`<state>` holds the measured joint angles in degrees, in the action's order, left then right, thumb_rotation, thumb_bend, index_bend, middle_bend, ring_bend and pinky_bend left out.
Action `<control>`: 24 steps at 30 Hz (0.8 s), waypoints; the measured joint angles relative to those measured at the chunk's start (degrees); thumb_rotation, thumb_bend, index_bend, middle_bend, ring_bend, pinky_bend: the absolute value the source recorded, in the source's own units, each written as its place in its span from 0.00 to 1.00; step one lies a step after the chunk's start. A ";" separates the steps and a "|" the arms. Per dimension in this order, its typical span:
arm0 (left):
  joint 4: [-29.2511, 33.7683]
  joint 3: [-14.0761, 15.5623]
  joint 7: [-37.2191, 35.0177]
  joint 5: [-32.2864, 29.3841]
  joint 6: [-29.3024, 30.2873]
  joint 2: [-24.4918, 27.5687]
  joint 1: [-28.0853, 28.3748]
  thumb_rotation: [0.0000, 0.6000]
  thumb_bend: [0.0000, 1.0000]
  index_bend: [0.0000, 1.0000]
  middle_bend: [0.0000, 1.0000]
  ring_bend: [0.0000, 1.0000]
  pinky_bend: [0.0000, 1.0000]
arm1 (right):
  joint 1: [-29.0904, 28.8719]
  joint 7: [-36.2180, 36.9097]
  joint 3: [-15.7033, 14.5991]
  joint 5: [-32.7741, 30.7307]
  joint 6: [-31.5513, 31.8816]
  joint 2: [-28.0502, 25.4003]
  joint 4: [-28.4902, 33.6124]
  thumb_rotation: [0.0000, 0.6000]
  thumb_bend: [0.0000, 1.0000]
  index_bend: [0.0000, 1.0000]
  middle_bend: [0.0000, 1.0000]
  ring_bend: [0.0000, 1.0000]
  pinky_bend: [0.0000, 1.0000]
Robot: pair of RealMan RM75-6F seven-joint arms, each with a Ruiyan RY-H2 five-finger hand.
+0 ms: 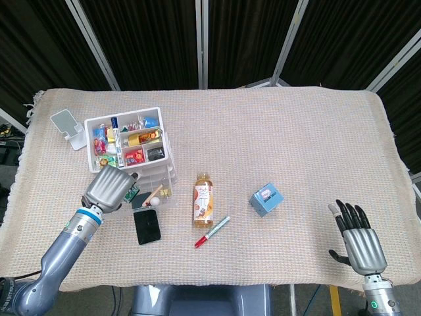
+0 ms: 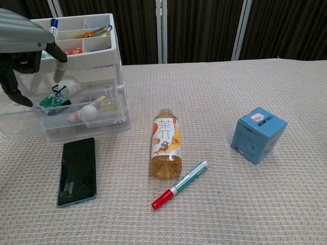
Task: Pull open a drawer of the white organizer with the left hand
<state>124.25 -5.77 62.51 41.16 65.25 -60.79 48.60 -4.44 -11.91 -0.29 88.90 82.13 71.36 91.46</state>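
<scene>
Chest view | left hand [image 2: 23, 46] at organizer [image 2: 76, 66] front, fingers [image 2: 57, 71] curled, empty, above open drawer [image 2: 61, 120] | right hand [image 1: 358, 243] spread, far off.

From the chest view the left robot hand [image 2: 23, 51] is cut off by the left edge, and its fingertips hide part of the white organizer [image 2: 76, 66]; whether they touch the open drawer [image 2: 61, 120] can't be told. The small items in the top tray are too tiny to name.
</scene>
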 measured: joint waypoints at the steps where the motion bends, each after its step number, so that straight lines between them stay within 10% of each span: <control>1: -0.11 0.19 0.17 -0.54 0.15 -0.19 0.49 1.00 0.00 0.42 0.97 0.93 0.83 | -0.01 0.04 0.00 -0.02 -0.04 0.00 -0.02 1.00 0.00 0.09 0.00 0.00 0.00; 24: -1.08 3.28 -1.27 -0.59 -1.26 -0.08 4.38 1.00 0.00 0.38 0.97 0.93 0.83 | -0.10 0.13 -0.02 -0.34 -0.40 0.18 -0.20 1.00 0.00 0.09 0.00 0.00 0.00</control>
<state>123.18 -2.49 61.24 40.57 63.99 -60.87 52.98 -4.54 -11.78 -0.31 88.55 81.73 71.54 91.26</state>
